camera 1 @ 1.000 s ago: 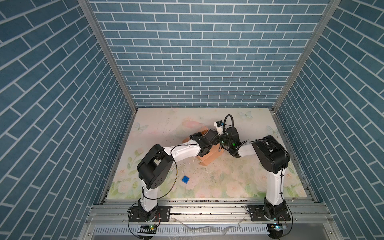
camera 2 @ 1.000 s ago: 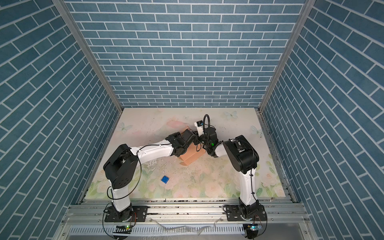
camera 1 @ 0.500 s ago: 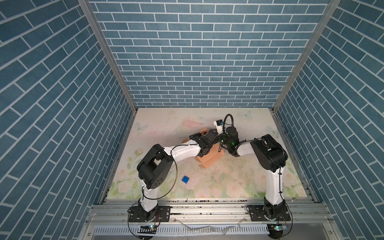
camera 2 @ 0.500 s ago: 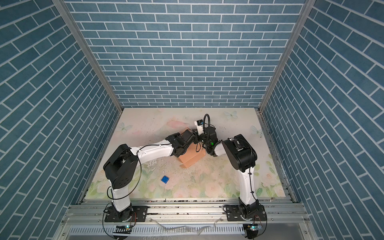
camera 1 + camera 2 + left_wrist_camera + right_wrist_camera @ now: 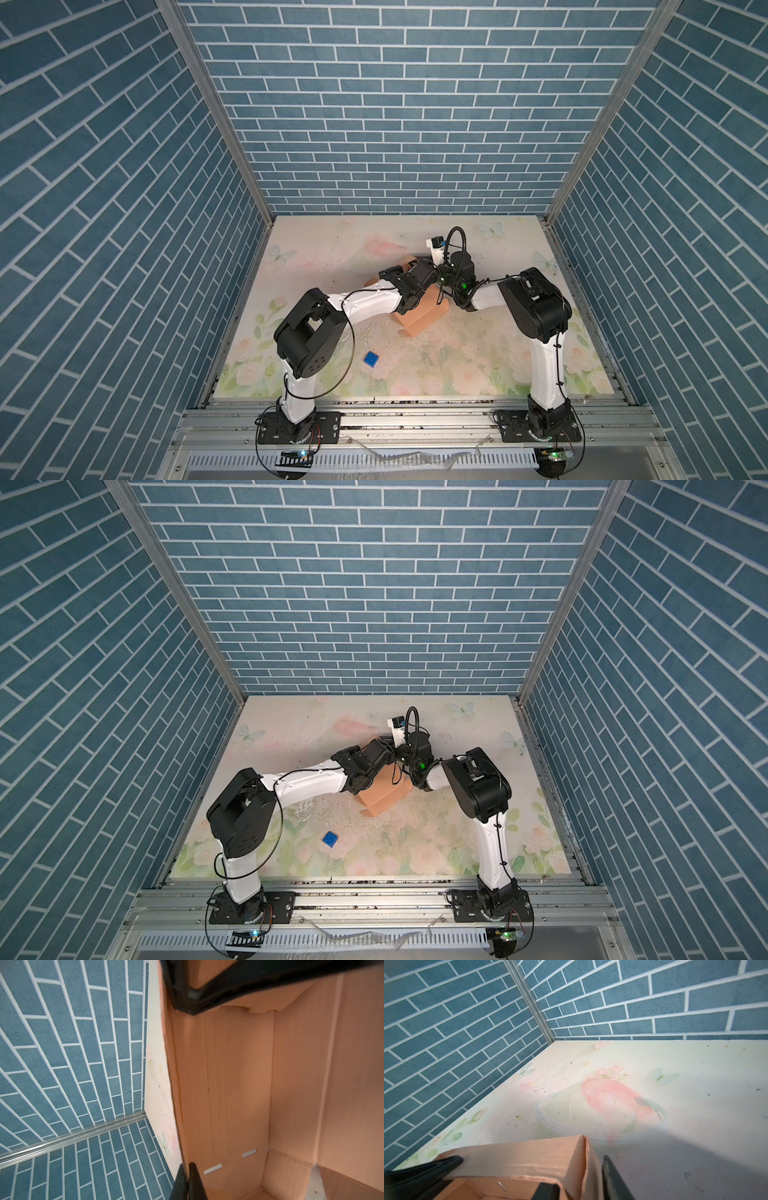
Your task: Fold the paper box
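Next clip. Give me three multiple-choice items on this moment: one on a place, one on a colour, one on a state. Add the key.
1. Relative to the paper box, where does the blue cube lie?
A inside it
B on the table, nearer the arm bases
C behind it, against the back wall

2. The box is:
A white
B green
C peach-tan

3. The left gripper is:
A shut on a box wall
B wide open above the table
C holding the cube

Key:
B, both top views show the cube alone on the table, in front of the box.
C, its cardboard is peach-tan in every view.
A, the left wrist view shows the fingers closed together on the wall's edge.
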### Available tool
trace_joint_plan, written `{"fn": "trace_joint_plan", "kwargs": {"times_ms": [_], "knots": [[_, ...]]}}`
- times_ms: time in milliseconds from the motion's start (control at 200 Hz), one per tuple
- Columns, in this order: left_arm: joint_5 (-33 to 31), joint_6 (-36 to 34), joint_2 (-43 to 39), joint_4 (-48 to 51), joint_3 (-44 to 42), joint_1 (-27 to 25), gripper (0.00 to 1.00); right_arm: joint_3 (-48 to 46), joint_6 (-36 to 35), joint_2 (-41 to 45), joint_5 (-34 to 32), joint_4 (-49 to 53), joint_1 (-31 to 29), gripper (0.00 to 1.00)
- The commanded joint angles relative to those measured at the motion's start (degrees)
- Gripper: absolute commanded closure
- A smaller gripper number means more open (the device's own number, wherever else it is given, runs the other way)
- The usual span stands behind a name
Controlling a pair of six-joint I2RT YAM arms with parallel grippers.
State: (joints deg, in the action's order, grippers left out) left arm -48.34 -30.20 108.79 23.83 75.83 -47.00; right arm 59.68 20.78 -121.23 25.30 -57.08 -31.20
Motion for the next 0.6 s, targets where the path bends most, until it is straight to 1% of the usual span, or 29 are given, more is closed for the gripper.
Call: {"fn": "trace_joint_plan", "kwargs": {"times_ms": [0,95,160,275,500,595], "knots": [[1.3,0.3,1.2,0.4,0.7,-0.2,0.94,-0.1,-0.1,0.1,0.0,-3.4,-1.0,0.67],[1.3,0.2,1.2,0.4,0.7,-0.2,0.94,-1.8,-0.2,0.7,0.3,-4.8,-1.1,0.55],[1.3,0.3,1.2,0.4,0.8,-0.2,0.94,-3.1,-0.4,1.4,0.2,-5.4,-1.2,0.51],[1.5,0.5,1.2,0.7,1.0,-0.2,0.94,-4.5,-1.3,2.3,-0.2,-3.8,-1.1,0.50],[1.6,0.6,0.4,0.9,0.7,-0.2,0.94,-4.0,-2.4,2.9,-1.7,0.7,-1.3,0.51],[1.7,0.6,0.3,0.9,0.9,-0.2,0.94,-2.5,-2.6,2.6,-2.4,4.2,-1.4,0.54]]}}
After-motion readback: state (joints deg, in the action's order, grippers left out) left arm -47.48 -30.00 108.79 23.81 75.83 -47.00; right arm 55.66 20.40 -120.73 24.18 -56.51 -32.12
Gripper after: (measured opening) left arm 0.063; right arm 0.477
